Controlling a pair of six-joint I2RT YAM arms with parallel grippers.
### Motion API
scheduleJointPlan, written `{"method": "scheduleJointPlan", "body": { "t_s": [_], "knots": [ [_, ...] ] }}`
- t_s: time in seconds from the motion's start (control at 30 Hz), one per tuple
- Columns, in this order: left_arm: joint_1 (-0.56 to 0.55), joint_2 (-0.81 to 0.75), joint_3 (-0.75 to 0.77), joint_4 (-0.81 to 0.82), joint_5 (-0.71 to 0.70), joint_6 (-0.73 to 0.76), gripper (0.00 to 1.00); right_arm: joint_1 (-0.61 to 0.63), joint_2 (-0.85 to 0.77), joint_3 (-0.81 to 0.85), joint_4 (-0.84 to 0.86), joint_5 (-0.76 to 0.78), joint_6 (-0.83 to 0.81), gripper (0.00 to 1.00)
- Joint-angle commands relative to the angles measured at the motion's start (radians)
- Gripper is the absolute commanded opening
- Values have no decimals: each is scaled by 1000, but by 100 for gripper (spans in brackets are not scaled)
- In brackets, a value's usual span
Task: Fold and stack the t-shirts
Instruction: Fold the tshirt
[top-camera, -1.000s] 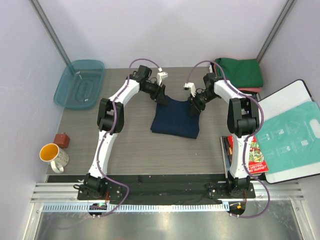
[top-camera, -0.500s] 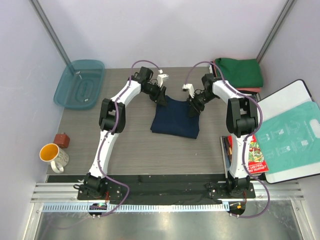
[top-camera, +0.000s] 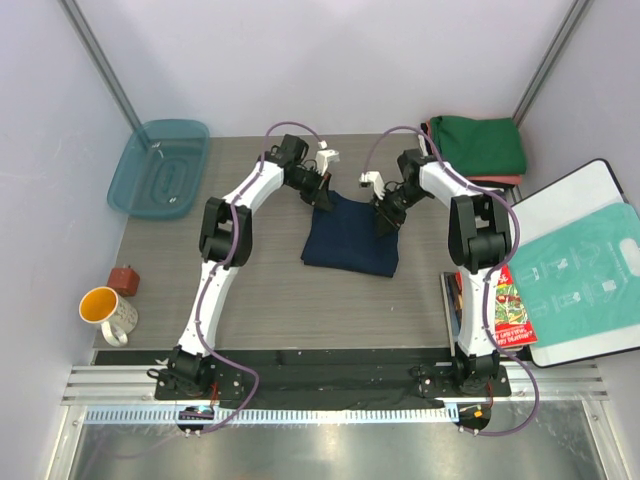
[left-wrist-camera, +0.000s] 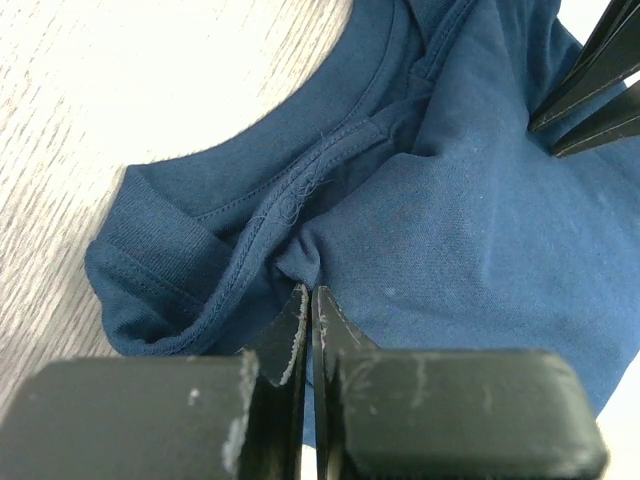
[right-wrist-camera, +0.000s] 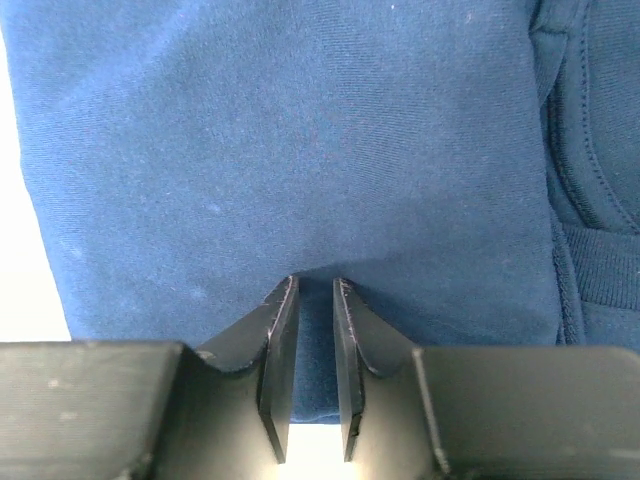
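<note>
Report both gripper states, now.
Left gripper: shut on the navy t-shirt, near its collar.
Right gripper: jaws slightly apart astride the shirt's edge; grip cannot be told.

Pale lavender walls (top-camera: 330, 60), grey wood-grain table (top-camera: 270, 290) (matte finish), metal corner posts (top-camera: 100, 60), ribbed rail (top-camera: 330, 415) at near edge

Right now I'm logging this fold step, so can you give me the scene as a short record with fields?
shirt in work: navy t-shirt, partly folded, mid-table
left gripper: shut, pinching a pucker of cloth beside the collar
right gripper: jaws narrowly apart at the shirt's opposite edge; grip unclear
finished stack: green folded shirt on top of a salmon-red one, far right corner
fold status: not yet finished or stacked
</note>
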Motion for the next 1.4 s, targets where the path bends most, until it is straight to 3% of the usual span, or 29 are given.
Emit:
{"method": "scheduleJointPlan", "body": {
  "t_s": [0.0, 0.5, 0.9, 0.97, 1.07, 1.17, 1.27, 1.37],
  "knots": [
    [-5, -44, -6, -4, -19, 10, 0, 10, 10, 29, 4, 40, -11, 25],
    [9, -250, -132, 125, -137, -7, 0, 41, 20, 29, 16, 77, -9, 23],
    [13, -228, -169, 134, -347, 65, 1, 47, 2, 20, 15, 87, -15, 23],
    [10, -205, -156, 131, -399, 73, 21, 48, -6, 8, 15, 90, -20, 24],
    [10, -196, -144, 132, -462, 77, 22, 50, -26, -8, 16, 102, -25, 29],
    [10, -230, -182, 192, -528, 85, 42, 50, -59, -12, 23, 103, -6, 38],
    [13, -308, -265, 296, -547, 88, 46, 50, -101, 9, 52, 103, 72, 45],
    [13, -380, -284, 313, -459, 94, 45, 35, -156, 46, 107, 87, 194, 54]
  ]
}}
